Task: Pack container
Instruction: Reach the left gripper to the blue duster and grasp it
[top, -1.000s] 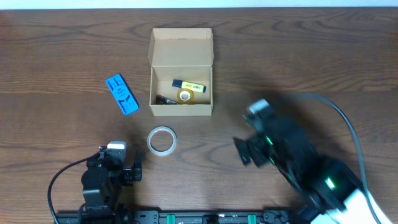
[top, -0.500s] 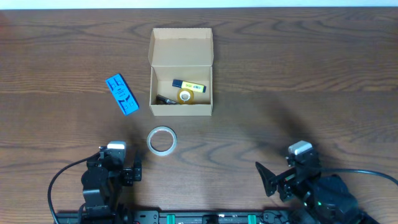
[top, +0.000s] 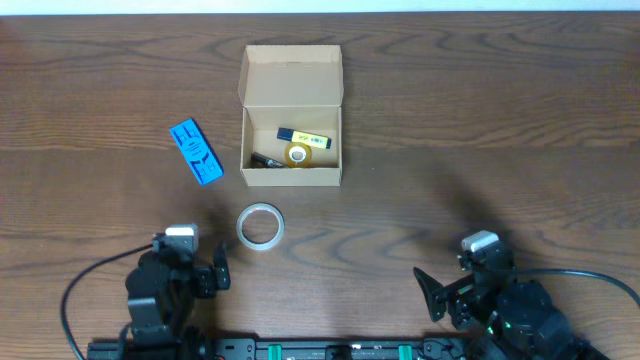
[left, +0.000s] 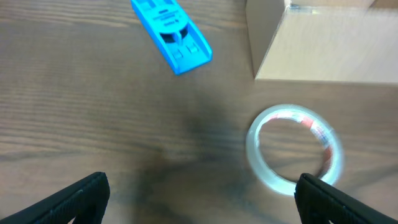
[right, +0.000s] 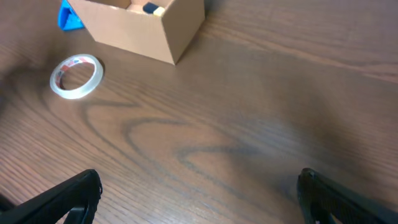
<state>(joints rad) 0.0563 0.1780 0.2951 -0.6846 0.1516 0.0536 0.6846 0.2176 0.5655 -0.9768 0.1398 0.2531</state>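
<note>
no writing i can read anywhere. the container (top: 291, 177) is plain cardboard with no print. it sits on the far middle of the wooden surface (top: 470, 120), with its flap lid tipped open toward the far edge.

inside it i count three things:
- one yellow highlighter (top: 303, 138) with a dark cap, whose label print is too small to make out
- one small yellow tape roll (top: 297, 154), just in front of the highlighter
- one black pen (top: 266, 160) lying to the left of that roll

outside the container i count two things:
- one bright blue plastic piece (top: 195, 151), lying slantwise to the container's left and apart from it; its moulded marks are not legible
- one clear tape roll (top: 260, 225), lying flat near the container's front left corner without touching it; the left wrist view shows a bit of red print on its core, unreadable

that makes two tape rolls in all, one in and one out.

the left gripper (left: 202, 196) is spread wide and empty, low over the near edge. the clear roll lies just ahead of it, toward its right fingertip. the right gripper (right: 200, 194) is also spread wide, holding nothing, over bare wood at the near right. it is well apart from the container.
</note>
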